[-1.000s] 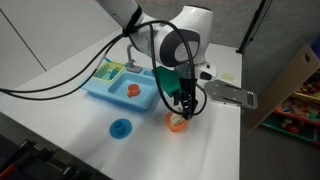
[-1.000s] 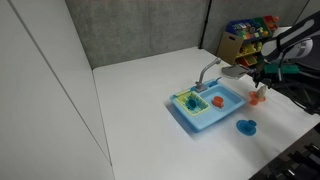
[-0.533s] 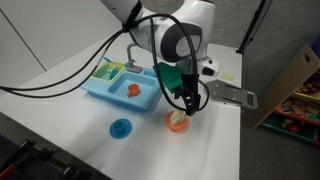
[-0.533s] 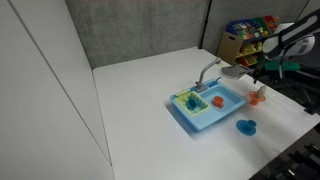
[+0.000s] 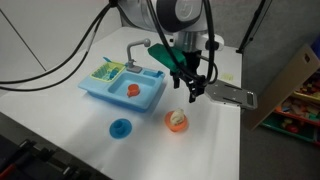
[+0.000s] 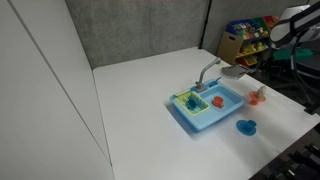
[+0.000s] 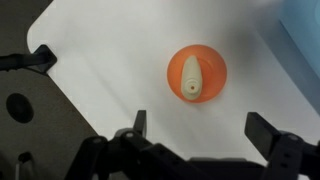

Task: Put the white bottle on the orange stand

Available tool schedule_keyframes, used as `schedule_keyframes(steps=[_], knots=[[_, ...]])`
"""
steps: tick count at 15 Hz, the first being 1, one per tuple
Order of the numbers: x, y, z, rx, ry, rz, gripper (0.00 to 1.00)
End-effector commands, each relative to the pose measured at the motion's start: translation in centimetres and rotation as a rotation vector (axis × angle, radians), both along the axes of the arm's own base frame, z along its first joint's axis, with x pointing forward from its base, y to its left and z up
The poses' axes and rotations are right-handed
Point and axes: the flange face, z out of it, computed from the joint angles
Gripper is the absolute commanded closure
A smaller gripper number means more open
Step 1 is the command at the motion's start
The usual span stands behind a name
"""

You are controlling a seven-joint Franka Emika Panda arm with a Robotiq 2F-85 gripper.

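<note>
The white bottle (image 7: 192,78) stands upright on the round orange stand (image 7: 208,72) on the white table. Both also show in both exterior views, the bottle (image 5: 177,118) on the stand (image 5: 176,123) and, small, the stand (image 6: 257,96). My gripper (image 7: 200,130) is open and empty, raised well above them, with its fingertips framing the table just below the stand in the wrist view. In an exterior view the gripper (image 5: 192,88) hangs above and slightly behind the stand.
A blue toy sink (image 5: 125,87) with a faucet, a red item and a green-yellow item stands behind the stand. A blue round lid (image 5: 120,128) lies in front. A grey flat plate (image 5: 228,95) lies at the table's far edge.
My gripper has let go of the bottle and risen straight up from the stand. The bottle stays standing on the orange stand.
</note>
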Motion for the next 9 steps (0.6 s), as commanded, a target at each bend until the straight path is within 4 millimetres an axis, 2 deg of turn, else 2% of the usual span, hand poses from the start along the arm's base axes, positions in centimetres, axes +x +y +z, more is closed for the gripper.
schedule_keyframes(steps=[1,9], knots=[[-1.9,2.2,4.4,-0.008,0.028,0.08,0.0],[-5.4,7.5,13.4,-0.063,0.053,0.208,0.0]])
